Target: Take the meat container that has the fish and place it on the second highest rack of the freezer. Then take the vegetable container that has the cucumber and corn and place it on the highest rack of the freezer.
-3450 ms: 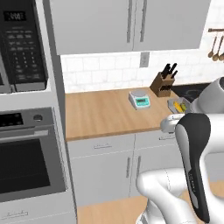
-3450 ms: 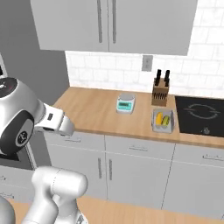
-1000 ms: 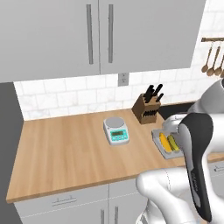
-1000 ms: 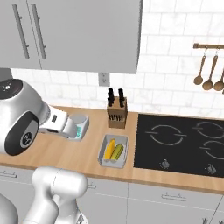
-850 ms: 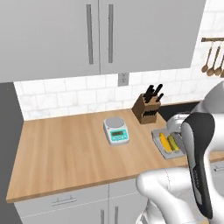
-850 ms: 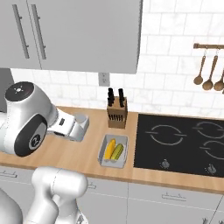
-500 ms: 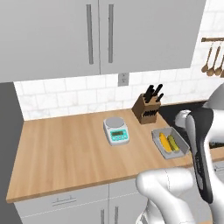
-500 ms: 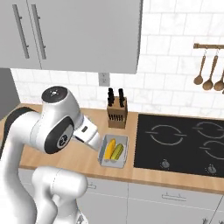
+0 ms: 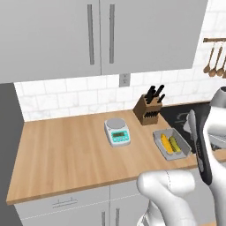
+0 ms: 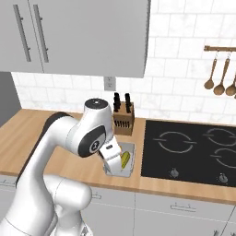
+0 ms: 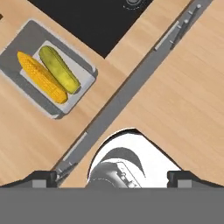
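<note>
Resting on wooden counter: grey vegetable container holding corn and cucumber side by side, just left of black cooktop. Knife block stands behind container; kitchen scale to its left. Gripper fingers spread wide, holding nothing, above counter edge, apart from container.

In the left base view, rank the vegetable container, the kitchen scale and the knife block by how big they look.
1. vegetable container, largest, just left of the arm.
2-3. knife block and kitchen scale look about alike; the block stands farther back, so I won't rank them.
</note>
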